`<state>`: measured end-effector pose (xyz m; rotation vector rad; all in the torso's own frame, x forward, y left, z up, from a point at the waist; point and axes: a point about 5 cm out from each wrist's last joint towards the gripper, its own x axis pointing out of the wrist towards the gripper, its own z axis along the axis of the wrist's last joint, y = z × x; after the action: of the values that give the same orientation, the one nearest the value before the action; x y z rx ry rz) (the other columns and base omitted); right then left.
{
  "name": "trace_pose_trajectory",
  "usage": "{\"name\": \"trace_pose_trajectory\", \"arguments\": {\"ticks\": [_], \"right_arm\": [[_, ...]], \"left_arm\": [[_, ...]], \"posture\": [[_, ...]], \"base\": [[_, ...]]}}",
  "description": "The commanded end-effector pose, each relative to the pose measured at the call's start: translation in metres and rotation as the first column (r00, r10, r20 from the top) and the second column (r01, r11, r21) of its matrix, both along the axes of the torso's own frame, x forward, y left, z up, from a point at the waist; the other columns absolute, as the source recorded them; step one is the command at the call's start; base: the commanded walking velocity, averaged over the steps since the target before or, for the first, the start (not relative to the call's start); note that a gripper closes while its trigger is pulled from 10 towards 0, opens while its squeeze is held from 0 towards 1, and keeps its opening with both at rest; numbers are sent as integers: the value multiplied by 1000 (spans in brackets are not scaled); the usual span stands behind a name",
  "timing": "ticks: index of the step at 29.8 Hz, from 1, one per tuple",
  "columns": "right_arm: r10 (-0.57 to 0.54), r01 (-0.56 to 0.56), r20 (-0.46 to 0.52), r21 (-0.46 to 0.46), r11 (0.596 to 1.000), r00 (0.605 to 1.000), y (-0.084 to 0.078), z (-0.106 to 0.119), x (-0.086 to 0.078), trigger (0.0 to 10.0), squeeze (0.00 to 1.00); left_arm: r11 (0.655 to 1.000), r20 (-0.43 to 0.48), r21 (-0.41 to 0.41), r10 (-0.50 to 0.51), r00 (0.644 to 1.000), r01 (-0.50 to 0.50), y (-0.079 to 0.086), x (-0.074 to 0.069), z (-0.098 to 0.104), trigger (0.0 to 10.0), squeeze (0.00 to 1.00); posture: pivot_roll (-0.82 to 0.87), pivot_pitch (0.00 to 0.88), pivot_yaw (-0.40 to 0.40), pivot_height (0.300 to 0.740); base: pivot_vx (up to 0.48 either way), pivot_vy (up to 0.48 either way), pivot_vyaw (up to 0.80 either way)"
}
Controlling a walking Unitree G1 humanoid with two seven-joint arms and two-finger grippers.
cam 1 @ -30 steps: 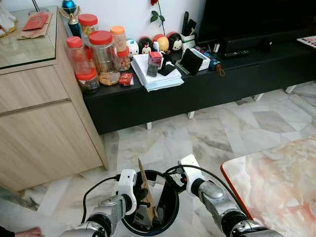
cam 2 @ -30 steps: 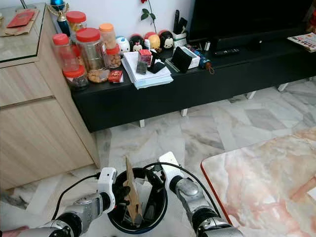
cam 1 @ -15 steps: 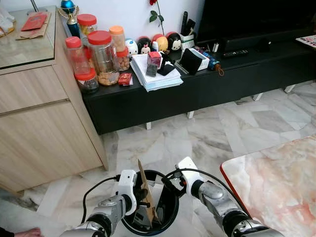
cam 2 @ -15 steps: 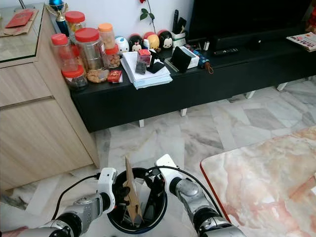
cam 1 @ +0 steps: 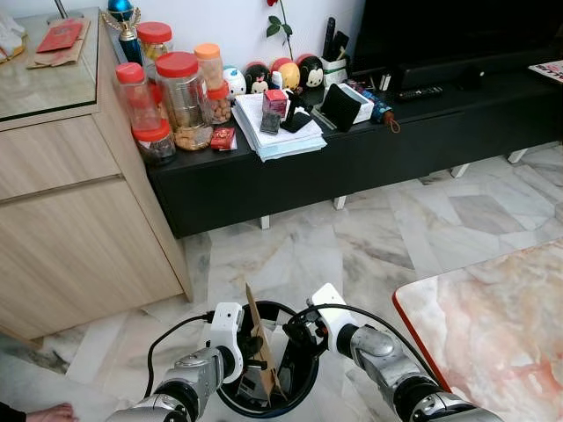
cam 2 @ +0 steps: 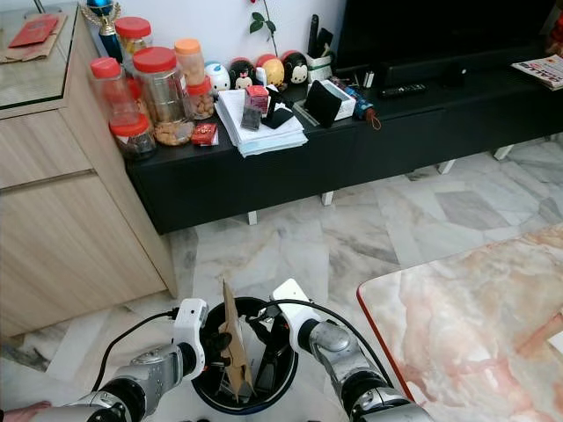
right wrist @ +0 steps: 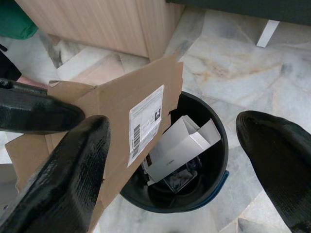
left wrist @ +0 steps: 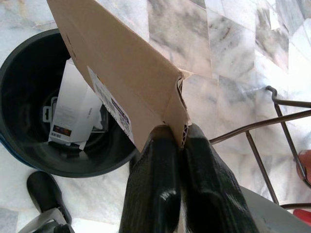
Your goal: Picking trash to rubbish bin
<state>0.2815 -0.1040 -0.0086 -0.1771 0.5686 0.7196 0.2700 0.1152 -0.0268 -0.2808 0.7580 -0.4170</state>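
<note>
A black rubbish bin (cam 1: 311, 374) stands on the marble floor just in front of me, with a white box (right wrist: 181, 141) and other packaging inside. My left gripper (cam 1: 249, 348) is shut on the edge of a flat brown cardboard piece (cam 1: 260, 341) with a white label, holding it upright and tilted over the bin's left side. In the left wrist view, both fingers (left wrist: 153, 160) pinch the cardboard (left wrist: 121, 77) above the bin (left wrist: 19, 73). My right gripper (cam 1: 296, 333) is open over the bin's right rim, close beside the cardboard (right wrist: 112, 109), with nothing between its fingers (right wrist: 73, 160).
A low black TV console (cam 1: 378, 154) with jars, papers and figurines runs along the wall. A wooden cabinet (cam 1: 79, 229) stands at left. A marble table (cam 1: 493, 325) is at right. A person's bare foot rests on the floor at the bottom left.
My right gripper has moved left over the bin's rim, closer to the cardboard. The left gripper and cardboard have stayed put.
</note>
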Motion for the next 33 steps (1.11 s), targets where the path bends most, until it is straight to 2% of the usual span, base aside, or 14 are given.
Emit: {"name": "trace_pose_trajectory", "arguments": {"ticks": [1,21,22,26,29,33], "right_arm": [[-1,1,-14,0,1000,1000,0,-2,-2,10000,0],[-14,15,-15,6,1000,1000,-2,-3,-3,10000,0],[-17,17,-17,4,1000,1000,-3,-3,-3,10000,0],[-37,36,-14,-2,999,999,-5,-4,-3,10000,0],[-77,77,-3,-1,997,997,-10,-5,-3,10000,0],[-86,86,-16,-8,996,996,-12,-9,-8,10000,0]], "left_arm": [[1000,-16,21,-15,1000,15,1,-4,-3,10000,1000],[1000,-5,23,-9,1000,9,5,-2,-2,10000,1000],[999,8,41,-12,1000,11,6,-1,-1,10000,0],[997,39,82,-8,999,4,13,3,1,10000,0],[975,110,221,-35,993,10,29,7,4,10000,0],[941,150,339,-29,988,-24,47,4,2,10000,0]], "posture": [[-65,95,-22,740],[-63,84,-20,740],[-63,83,-21,740],[-63,83,-20,740],[-57,83,-19,740],[-50,84,-17,740]], "base": [[0,0,0],[0,0,0],[0,0,0],[0,0,0],[0,0,0],[0,0,0]]}}
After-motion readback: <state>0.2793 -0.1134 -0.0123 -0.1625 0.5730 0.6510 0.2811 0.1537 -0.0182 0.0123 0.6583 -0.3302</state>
